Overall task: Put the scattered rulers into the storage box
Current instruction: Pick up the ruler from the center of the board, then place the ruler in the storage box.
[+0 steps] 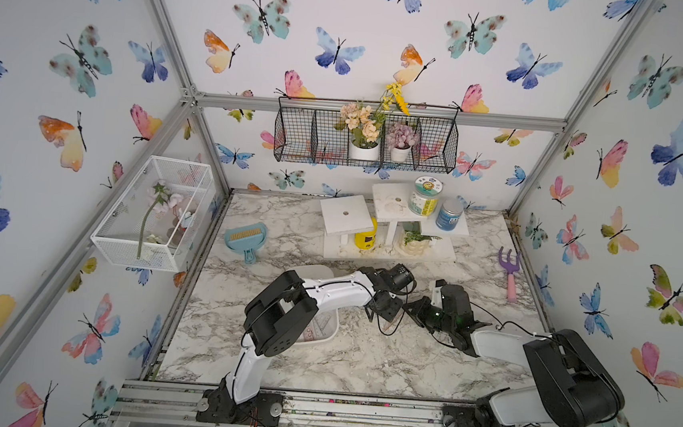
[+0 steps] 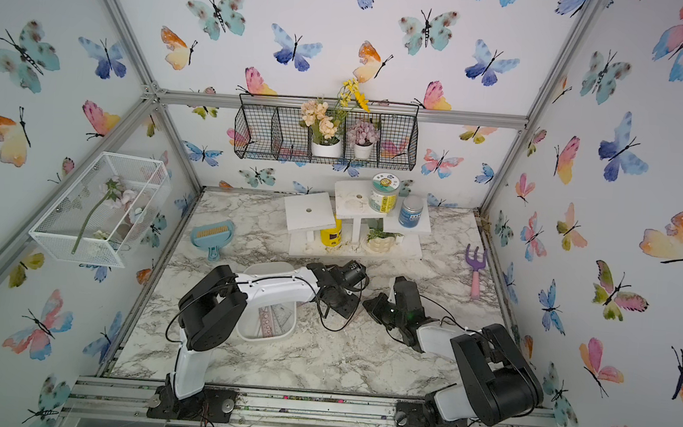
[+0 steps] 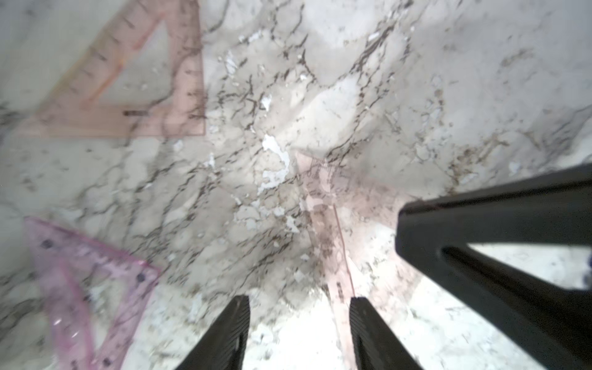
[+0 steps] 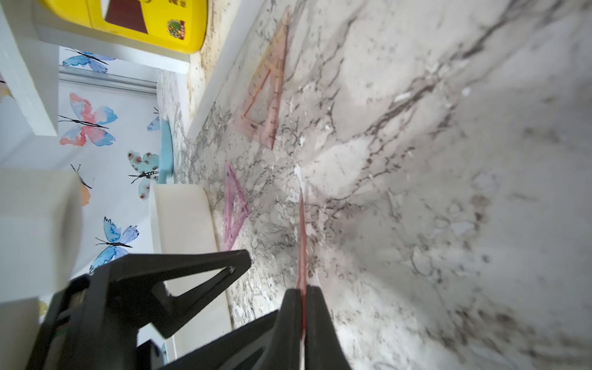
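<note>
On the marble tabletop [image 1: 361, 370], the right gripper [image 4: 301, 293] pinches a thin, likely slippery ruler [image 4: 301, 230] by its end, the left gripper [image 3: 299, 320] stands parted, and the storage box [image 2: 269, 268] lies at nine o'clock.

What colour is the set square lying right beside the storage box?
Translucent magenta-pink set square, beside the storage box; clearest in the right wrist view.

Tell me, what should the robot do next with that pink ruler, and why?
Probably draw the left gripper back. Its jaws stand open around the ruler, which the right gripper pinches shut, so the right arm could then carry it to the storage box.
</note>
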Available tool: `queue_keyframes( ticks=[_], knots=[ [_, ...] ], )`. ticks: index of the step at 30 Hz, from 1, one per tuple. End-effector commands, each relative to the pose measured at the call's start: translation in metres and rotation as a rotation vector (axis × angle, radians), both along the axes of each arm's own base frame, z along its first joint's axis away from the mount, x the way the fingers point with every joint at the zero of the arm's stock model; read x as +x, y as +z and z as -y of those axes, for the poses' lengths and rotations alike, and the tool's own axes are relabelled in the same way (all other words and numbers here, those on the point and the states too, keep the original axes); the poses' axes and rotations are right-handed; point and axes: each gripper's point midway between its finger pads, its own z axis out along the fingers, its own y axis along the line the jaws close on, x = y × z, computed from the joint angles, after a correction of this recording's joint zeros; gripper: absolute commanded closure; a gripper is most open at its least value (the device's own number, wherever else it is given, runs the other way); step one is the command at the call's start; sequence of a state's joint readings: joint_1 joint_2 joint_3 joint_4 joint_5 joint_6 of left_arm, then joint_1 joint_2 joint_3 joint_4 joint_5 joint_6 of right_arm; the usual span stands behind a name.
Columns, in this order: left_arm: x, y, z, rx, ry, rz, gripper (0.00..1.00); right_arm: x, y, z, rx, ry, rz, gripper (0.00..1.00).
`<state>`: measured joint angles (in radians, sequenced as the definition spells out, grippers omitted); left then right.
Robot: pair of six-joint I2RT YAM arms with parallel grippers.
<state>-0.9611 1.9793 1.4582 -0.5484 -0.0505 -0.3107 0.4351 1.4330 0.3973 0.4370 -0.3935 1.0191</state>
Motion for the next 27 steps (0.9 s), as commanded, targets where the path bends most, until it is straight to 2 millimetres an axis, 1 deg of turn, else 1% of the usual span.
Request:
queue_keyframes(
  ticks=[1,4,5,7,8,10,14,16,17,19,20,21,25,27],
  knots=[
    [0.006,0.075,-0.007,-0.091,0.041,0.103,0.43,0.008,0.021,-0.004,-0.01,0.035,0.044,0.98],
    [0.006,0.111,-0.011,-0.139,0.054,0.155,0.43,0.014,0.036,-0.008,-0.019,0.056,0.068,0.98],
    [0.006,0.125,-0.015,-0.156,0.063,0.18,0.42,0.016,0.044,-0.012,-0.007,0.072,0.082,0.98],
    [0.006,0.143,-0.028,-0.168,0.09,0.226,0.4,0.021,0.058,-0.02,0.024,0.102,0.104,0.98],
    [0.007,0.149,-0.036,-0.168,0.108,0.247,0.4,0.023,0.064,-0.025,0.039,0.116,0.11,0.98],
    [0.008,0.158,-0.058,-0.16,0.155,0.276,0.39,0.026,0.079,-0.037,0.077,0.153,0.128,0.98],
    [0.008,0.162,-0.108,-0.182,0.253,0.282,0.38,0.028,0.102,-0.063,0.103,0.214,0.163,0.98],
    [0.008,0.163,-0.14,-0.216,0.327,0.283,0.38,0.026,0.114,-0.086,0.113,0.261,0.182,0.98],
    [0.008,0.163,-0.153,-0.231,0.356,0.277,0.38,0.025,0.117,-0.095,0.117,0.278,0.187,0.98],
    [0.008,0.162,-0.182,-0.268,0.422,0.271,0.38,0.02,0.125,-0.123,0.122,0.334,0.199,0.98],
    [0.008,0.162,-0.192,-0.28,0.447,0.271,0.38,0.018,0.128,-0.133,0.124,0.353,0.204,0.98],
    [0.008,0.163,-0.205,-0.298,0.476,0.275,0.38,0.014,0.13,-0.15,0.124,0.383,0.207,0.98],
    [0.006,0.171,-0.243,-0.333,0.561,0.303,0.37,0.004,0.131,-0.204,0.126,0.48,0.206,0.98],
    [0.004,0.174,-0.253,-0.339,0.583,0.309,0.36,0.001,0.127,-0.226,0.115,0.522,0.201,0.99]
  ],
)
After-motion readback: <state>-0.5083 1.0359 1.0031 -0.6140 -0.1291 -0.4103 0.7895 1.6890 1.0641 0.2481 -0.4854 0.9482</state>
